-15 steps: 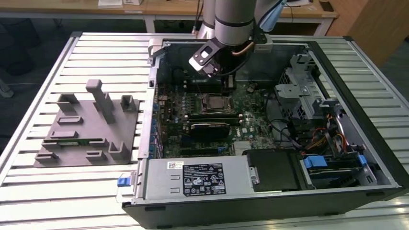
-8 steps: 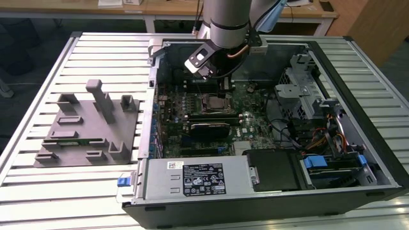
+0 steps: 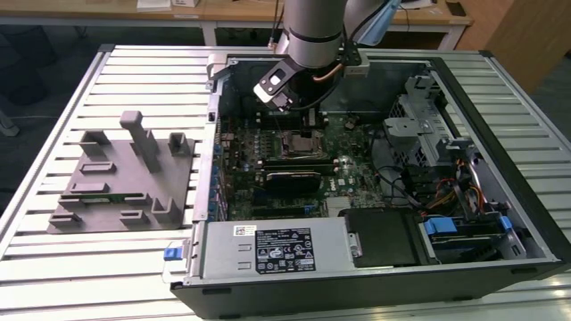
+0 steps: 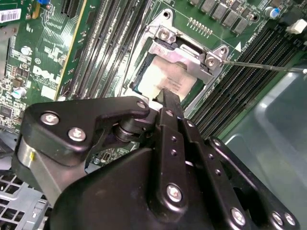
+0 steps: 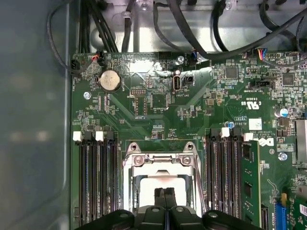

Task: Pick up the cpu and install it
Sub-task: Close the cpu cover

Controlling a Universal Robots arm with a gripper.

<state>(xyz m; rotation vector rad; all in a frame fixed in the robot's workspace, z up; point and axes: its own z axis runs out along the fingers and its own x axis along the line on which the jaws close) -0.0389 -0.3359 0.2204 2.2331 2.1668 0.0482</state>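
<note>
tabletop: slatted aluminium, light grey
behind far edge: pale wooden desks
floor: dark grey-blue
exterior view's right: wooden cabinet
light: even, soft

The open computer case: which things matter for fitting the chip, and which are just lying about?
Belongs to the job: the cpu, at the socket; the gripper, fingertips at the cpu.
Just there: grey fixture tray, power supply, coin battery, drive cables.

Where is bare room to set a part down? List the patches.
Free: the table slats between the grey fixture and the near edge, and those beyond the fixture. Crowded: inside the case, with the gripper over the socket and cables toward the exterior view's right.
</note>
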